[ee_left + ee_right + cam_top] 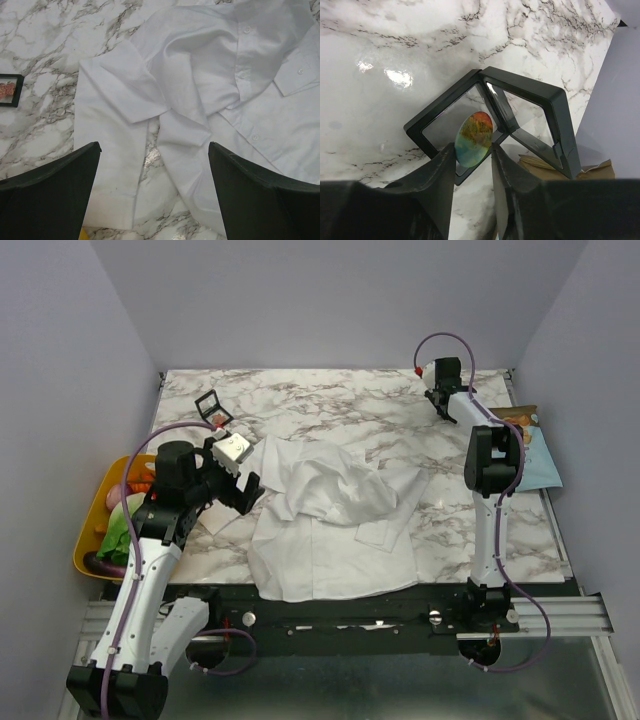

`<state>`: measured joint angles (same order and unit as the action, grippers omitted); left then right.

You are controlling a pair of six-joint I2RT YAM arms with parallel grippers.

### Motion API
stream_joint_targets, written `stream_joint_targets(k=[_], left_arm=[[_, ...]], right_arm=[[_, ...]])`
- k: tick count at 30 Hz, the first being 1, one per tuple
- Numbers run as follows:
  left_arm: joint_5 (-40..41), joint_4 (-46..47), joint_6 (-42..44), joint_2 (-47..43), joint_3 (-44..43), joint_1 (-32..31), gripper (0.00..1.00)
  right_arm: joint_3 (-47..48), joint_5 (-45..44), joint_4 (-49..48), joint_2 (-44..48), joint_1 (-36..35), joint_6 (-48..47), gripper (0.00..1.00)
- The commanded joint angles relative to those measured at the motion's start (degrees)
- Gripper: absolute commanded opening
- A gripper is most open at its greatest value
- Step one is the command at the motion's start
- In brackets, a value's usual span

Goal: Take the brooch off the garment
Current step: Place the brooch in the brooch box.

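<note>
Where the brooch sits: between the fingertips of the right gripper (473,152). The brooch (474,139) shows its green-and-orange oval face to the wrist camera, over the clear pane of an open black frame case (540,100). It is off the garment (330,510) and well apart from it.
Jaws of the right gripper: narrow, a little apart, one finger on each side of the brooch. Each edge of the brooch meets a finger's edge in the wrist view, and I cannot tell whether they press on it or only flank it.
Right arm: stretched to the far right corner of the marble table (380,420).
Black frame case: hinged open in a V, both halves with clear panes, standing on the marble near the table's edge. A piece of brown paper (590,170) lies just beside it.
Garment: a white button-up shirt, crumpled in the near middle of the table, with buttons showing and folds lying across one another.
Jaws of the left gripper (154,146): wide, holding nothing, hovering above a sleeve at the garment's left side. Marble shows between the folds below.
Second black case (213,405): open on the far left of the table with something orange-pink inside, apart from the garment.
Yellow tray (100,510): off the table's left edge, holding green, purple and orange items too small to name.
Blue packet (540,460): at the table's right edge, beside the right arm.
</note>
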<state>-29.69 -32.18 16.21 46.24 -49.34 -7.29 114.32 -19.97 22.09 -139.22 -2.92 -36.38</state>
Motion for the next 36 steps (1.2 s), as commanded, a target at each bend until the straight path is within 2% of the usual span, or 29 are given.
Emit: stream_joint_targets(k=[1,3,9,36], left_arm=[[-2.6,0.7,-0.3,-1.0,0.7,0.5,0.99],[-2.7,0.8,-0.3,-0.9,0.9,0.6,0.99],[-3.2,0.6,-0.2,-0.9,1.1,0.7,0.99],[-4.7,0.6,-0.3,-0.3,1.3,1.3,0.99]], right_arm=[[1.8,1.3,1.6,0.2,0.4,1.5,0.44],[1.9,1.5,1.9,0.3,0.3,1.7,0.48],[1.5,2.9,2.1,1.8,0.3,2.4,0.50],[1.3,8.0,4.3,4.8,0.7,5.6,0.53]])
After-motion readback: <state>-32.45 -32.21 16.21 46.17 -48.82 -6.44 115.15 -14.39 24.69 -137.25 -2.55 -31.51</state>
